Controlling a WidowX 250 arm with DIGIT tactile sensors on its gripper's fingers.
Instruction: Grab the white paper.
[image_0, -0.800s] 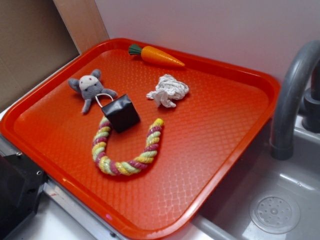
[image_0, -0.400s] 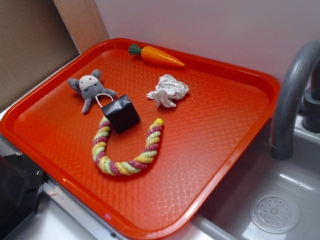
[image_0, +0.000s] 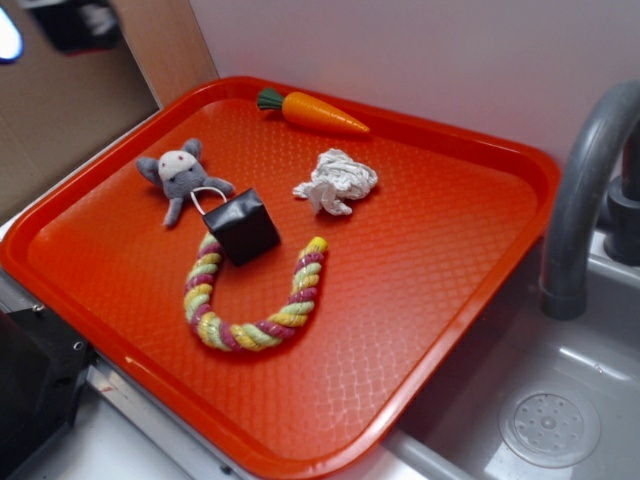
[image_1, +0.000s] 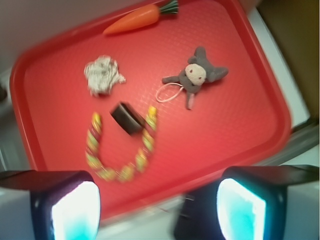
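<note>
The step in hand looks like the approach: the gripper (image_1: 157, 200) hangs high over the tray (image_0: 480, 300) with its fingers (image_1: 75, 210) spread wide and nothing between them. The paper (image_0: 337, 180) lies alone toward the tray's far edge, just short of the carrot (image_0: 310, 110) and apart from the mouse (image_0: 180, 172), black box (image_0: 240, 226) and rope (image_0: 255, 300). Next the gripper likely needs to centre over the paper and descend, fingers open, to straddle it

Below my claw, the glossy red plastic tray (image_0: 470, 240) shows a fine embossed diamond texture. The crumpled white paper wad (image_0: 337, 181) looks matt and wrinkled, the grey plush mouse (image_0: 180, 175) soft and fuzzy, the twisted multicoloured rope (image_0: 250, 300) coarse cotton, the orange carrot (image_0: 312, 113) smooth shiny plastic.
</note>
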